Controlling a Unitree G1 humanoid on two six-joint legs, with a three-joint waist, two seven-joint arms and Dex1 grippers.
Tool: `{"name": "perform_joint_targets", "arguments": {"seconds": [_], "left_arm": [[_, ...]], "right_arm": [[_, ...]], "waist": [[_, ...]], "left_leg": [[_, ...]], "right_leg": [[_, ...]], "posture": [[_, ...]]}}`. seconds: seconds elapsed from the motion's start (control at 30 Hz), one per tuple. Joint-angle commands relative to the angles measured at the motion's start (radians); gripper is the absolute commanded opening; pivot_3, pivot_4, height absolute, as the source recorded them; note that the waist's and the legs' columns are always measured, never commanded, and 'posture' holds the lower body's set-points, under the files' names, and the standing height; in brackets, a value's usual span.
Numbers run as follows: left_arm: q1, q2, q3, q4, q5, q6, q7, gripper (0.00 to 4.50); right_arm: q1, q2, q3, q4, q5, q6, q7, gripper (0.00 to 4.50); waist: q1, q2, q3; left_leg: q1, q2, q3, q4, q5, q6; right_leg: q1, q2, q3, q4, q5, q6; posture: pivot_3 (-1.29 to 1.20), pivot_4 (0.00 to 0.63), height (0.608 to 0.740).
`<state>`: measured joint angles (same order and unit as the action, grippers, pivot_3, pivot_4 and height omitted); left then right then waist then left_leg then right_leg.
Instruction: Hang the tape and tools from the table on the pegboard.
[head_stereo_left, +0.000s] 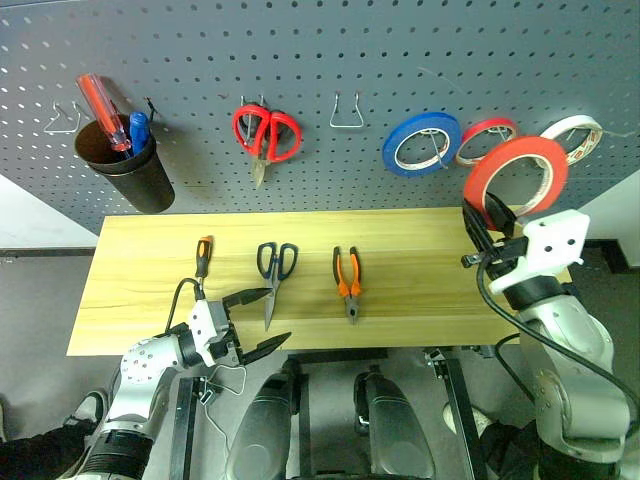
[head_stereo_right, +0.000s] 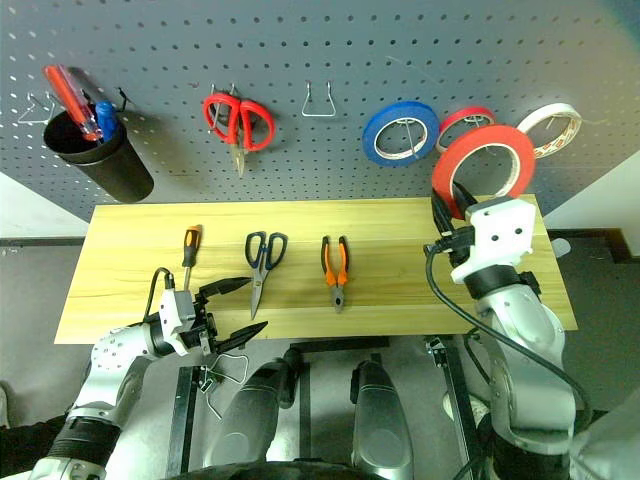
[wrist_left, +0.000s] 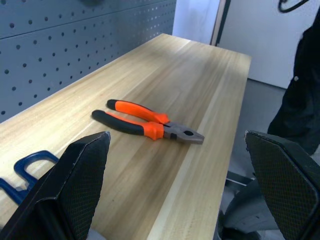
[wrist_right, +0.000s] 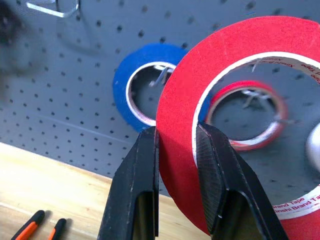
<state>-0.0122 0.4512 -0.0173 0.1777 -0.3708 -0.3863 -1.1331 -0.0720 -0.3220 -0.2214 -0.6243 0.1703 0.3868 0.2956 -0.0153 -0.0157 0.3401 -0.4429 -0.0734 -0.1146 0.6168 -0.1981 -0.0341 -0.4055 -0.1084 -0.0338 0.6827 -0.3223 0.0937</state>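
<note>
The right gripper (wrist_right: 176, 145) clamps the red tape (head_stereo_left: 515, 178) before the pegboard (head_stereo_left: 330, 60); the left gripper (head_stereo_left: 262, 320), fingers apart, hovers at the table (head_stereo_left: 420, 250) edge near 3 tools.

Bright red tape (head_stereo_left: 515, 168), orange-and-black pliers (head_stereo_left: 347, 281) (black tips), yellow wood-grain table (head_stereo_left: 420, 250)

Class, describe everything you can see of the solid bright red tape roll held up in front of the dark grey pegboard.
The solid bright red tape roll is a thick ring with a pale inner core that carries small print. The right gripper holds it upright, its two black fingers pinching the ring's wall, one outside and one inside. It is lifted above the light wood table, in front of the dark grey pegboard, overlapping the blue roll and the thinner red-rimmed roll hanging there.
</note>
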Motion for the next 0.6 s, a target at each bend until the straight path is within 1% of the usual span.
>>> {"name": "perform_joint_targets", "arguments": {"seconds": [0.03,0.37,0.6], "left_arm": [[0.028,0.003,0.01,-0.046,-0.008,-0.019,0.006,4.5],[0.047,0.008,0.013,-0.066,-0.01,-0.02,0.015,4.5],[0.006,-0.017,0.026,-0.077,-0.05,-0.042,0.021,4.5]], "right_arm": [[-0.03,-0.009,0.012,0.012,0.003,-0.056,0.008,0.68],[-0.066,-0.021,0.025,0.056,0.01,-0.081,0.017,0.68],[-0.081,-0.024,0.03,0.1,0.007,-0.099,0.021,0.68]], "waist": [[-0.001,0.0,0.0],[-0.001,0.0,0.0],[0.0,0.0,0.0]], "left_leg": [[0.0,0.0,0.0,0.0,0.0,0.0],[0.0,0.0,0.0,0.003,0.0,0.0],[0.0,0.0,0.0,0.006,0.0,0.0]], "right_leg": [[0.0,0.0,0.0,0.0,0.0,0.0],[0.0,0.0,0.0,0.003,0.0,0.0],[0.001,0.0,0.0,0.005,0.0,-0.001]], "posture": [[0.02,0.3,0.703],[0.02,0.301,0.703],[0.02,0.298,0.703]]}}
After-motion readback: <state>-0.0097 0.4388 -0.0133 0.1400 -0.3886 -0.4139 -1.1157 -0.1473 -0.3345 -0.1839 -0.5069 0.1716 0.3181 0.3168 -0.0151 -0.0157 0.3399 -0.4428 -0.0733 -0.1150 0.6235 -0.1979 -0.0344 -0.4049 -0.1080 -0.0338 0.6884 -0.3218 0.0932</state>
